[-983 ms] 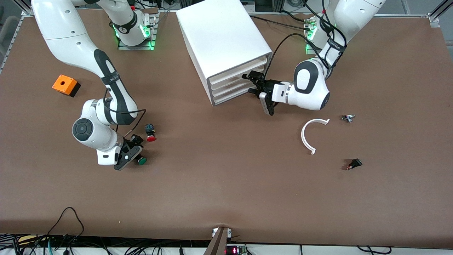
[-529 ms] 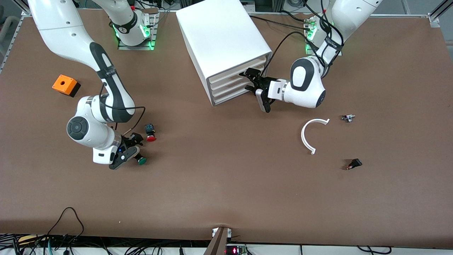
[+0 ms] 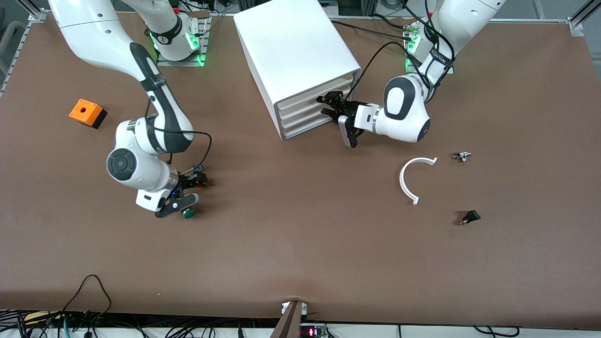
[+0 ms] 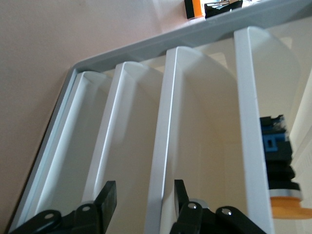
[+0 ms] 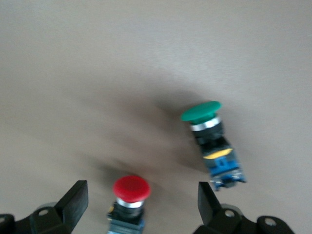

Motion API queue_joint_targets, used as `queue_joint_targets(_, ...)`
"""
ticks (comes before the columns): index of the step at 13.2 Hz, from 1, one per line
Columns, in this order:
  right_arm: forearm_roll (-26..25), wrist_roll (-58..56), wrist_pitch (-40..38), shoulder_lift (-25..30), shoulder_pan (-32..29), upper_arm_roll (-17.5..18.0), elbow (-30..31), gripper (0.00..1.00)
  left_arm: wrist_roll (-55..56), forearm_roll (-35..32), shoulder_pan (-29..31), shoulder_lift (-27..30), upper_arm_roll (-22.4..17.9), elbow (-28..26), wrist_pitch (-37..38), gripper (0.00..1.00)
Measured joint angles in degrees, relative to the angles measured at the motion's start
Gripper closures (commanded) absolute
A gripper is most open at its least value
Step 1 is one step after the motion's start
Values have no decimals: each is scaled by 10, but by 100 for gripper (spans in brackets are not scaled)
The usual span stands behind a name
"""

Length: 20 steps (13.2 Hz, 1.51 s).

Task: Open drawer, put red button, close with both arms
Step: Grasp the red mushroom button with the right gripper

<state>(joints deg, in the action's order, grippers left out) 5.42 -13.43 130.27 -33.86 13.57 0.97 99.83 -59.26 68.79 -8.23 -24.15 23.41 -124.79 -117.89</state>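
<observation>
Since the earlier frame both arms have shifted: the right end effector [image 5: 141, 204] now hangs low over the red button [image 5: 131, 189], fingers spread wide around it, nothing grasped yet. At the white drawer cabinet [image 3: 300, 56] the left end effector [image 4: 144, 202] straddles a drawer front edge, half clenched. All drawers look closed. The button lies on the tabletop [image 3: 300, 244] beside the green button [image 5: 207, 124]. Opening, placing and closing are all left.

Looked like a robotics lab/test cell: two white arms [image 3: 141, 75] w/ green-lit bases bolted to a brown-covered counter [image 3: 300, 253], aluminium frame rails along the edges, loose cables [image 3: 89, 300] trailing off the camera-side edge, small red digit display [image 3: 312, 332] mounted there.
</observation>
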Motion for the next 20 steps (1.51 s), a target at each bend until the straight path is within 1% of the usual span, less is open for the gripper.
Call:
queue_joint_targets(1,0,3,0,1,2,0,2,0,-1,0,-1,-1,0,0,-1,91)
queue_joint_targets(2,0,4,0,2,3,0,8,0,-2,0,-1,-2,0,0,-1,100)
queue_joint_targets(4,0,6,11,10,3,0,37,0,-3,0,-1,0,0,3,8,100)
queue_joint_targets(9,8,6,62,53,4,3,122,0,-5,-1,9,5,0,6,17,100)
queue_joint_targets(11,8,7,66,65,4,8,137,0,-9,-18,30,5,0,10,17,100)
queue_joint_targets(14,8,7,94,67,5,10,161,0,-9,-62,72,1,0,36,18,100)
queue_joint_targets(18,11,7,124,67,4,9,191,1,-10,-80,84,-19,0,67,23,100)
queue_joint_targets(19,11,7,124,67,4,8,194,2,-11,-81,84,-22,-1,73,23,100)
queue_joint_targets(20,11,7,124,67,4,8,197,9,-12,-83,84,-24,-2,78,23,100)
